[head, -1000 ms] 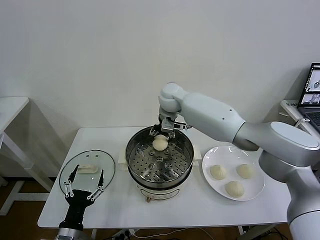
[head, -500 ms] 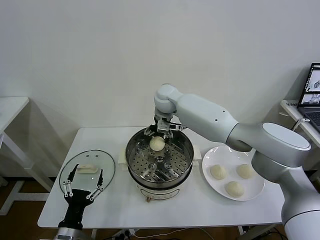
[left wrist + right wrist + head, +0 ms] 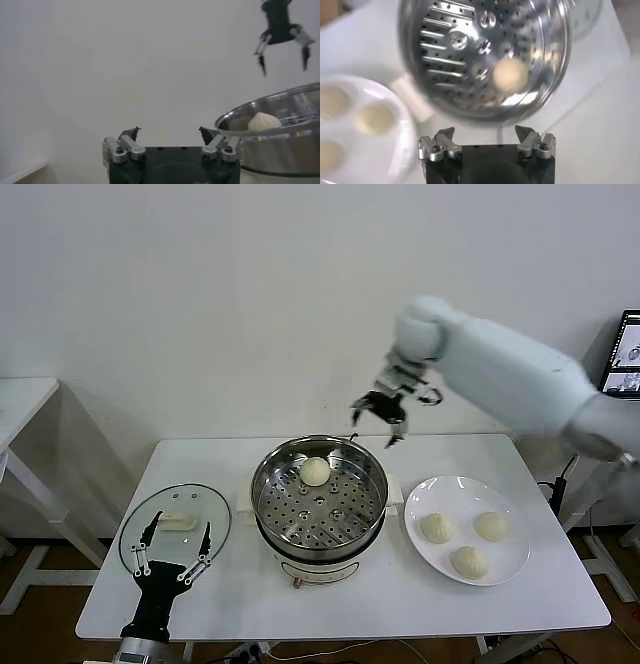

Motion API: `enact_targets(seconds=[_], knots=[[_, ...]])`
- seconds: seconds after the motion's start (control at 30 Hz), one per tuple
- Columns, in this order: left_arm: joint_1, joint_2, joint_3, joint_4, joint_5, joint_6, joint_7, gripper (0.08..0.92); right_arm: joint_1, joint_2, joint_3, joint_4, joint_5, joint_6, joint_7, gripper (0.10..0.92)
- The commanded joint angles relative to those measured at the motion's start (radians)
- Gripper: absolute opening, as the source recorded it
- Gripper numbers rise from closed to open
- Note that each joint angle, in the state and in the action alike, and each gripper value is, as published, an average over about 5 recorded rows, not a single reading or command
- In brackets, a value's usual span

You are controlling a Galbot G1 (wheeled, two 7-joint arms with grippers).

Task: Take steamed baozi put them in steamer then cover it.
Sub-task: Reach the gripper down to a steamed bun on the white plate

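Counter [image 3: 230, 604] first: you have a white top carrying everything, with the steamer [image 3: 319, 502] at its middle, a shiny steel pot with a perforated floor on a white base. To its left lies a flat round glass lid [image 3: 176, 526] with a pale handle, and to its right a white plate [image 3: 467, 529]. Your right hand [image 3: 382, 418] hangs in the air above the far right edge of the steamer, clear of the rim, its fingers spread wide and holding nothing. Your left hand [image 3: 170, 562] sits at the near left of the counter, over the near edge of the lid, fingers wide apart and empty too. Inside the steamer you can see one baozi [image 3: 315, 472] resting on the perforated floor toward the far side. Three more baozi [image 3: 469, 561] lie on the plate, two toward the far side and one nearer you, close together.
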Motion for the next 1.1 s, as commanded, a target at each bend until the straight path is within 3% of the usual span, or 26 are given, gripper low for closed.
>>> enact_targets(seconds=[0.03, 1.1], knots=[[-0.006, 0.000, 0.007, 0.005, 0.000, 0.001, 0.000, 0.823, -0.034, -0.263, -0.185, 0.013, 0.191, -0.226, 0.082, 0.823], [0.002, -0.011, 0.000, 0.015, 0.008, -0.003, -0.004, 0.823, -0.349, -0.104, -0.077, -0.060, 0.078, -0.266, 0.245, 0.823]])
